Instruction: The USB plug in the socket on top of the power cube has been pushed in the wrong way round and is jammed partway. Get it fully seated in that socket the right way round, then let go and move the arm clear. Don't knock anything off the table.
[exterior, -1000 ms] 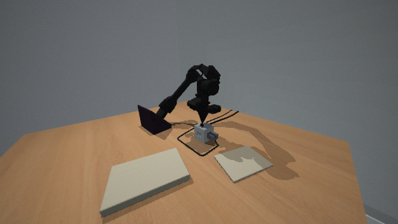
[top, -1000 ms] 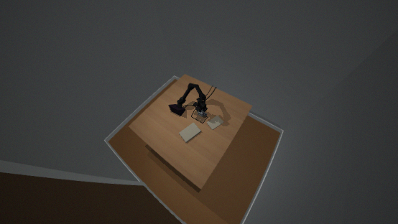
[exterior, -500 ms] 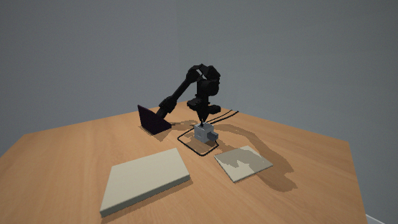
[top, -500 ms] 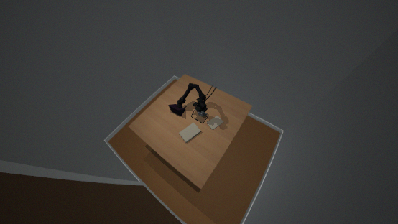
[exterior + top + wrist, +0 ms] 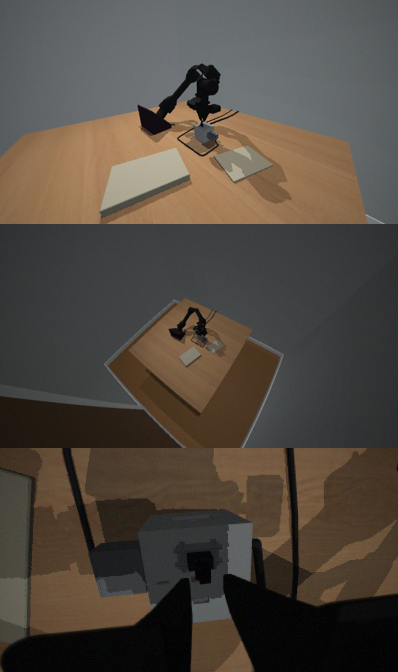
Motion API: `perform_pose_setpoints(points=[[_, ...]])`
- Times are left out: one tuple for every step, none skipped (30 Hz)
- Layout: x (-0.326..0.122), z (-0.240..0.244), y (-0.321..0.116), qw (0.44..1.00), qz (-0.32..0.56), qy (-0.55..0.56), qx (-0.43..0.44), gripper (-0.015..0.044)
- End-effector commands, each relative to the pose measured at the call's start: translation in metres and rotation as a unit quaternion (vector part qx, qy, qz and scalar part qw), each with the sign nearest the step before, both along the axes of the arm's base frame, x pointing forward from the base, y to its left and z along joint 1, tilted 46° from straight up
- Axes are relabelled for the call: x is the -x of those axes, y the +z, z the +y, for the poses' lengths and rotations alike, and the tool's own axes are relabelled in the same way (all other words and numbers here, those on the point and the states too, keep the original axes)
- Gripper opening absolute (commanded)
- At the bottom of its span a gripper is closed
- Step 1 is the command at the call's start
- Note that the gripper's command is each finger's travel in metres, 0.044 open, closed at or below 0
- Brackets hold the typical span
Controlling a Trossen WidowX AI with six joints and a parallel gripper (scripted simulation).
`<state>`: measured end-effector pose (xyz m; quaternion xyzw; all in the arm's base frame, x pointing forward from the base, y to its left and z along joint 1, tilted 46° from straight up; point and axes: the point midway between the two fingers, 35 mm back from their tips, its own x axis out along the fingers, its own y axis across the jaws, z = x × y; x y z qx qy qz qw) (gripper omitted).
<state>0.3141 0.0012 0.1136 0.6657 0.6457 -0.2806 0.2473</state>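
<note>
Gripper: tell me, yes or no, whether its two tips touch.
No, the wrist view shows a gap between the tips of the gripper.
</note>
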Motion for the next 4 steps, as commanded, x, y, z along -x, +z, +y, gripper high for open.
perform_pose_setpoints(points=[[-0.0005, -0.0039, 0.003, 1.0, -0.003, 0.002, 0.002, 0.0095], [-0.0005, -0.0047, 0.0037, 1.0, -0.003, 0.002, 0.002, 0.0095], [-0.0005, -0.0054, 0.0044, 1.0, -0.003, 0.002, 0.002, 0.0095], [-0.0005, -0.0061, 0.0051, 1.0, -0.003, 0.002, 0.002, 0.0095]])
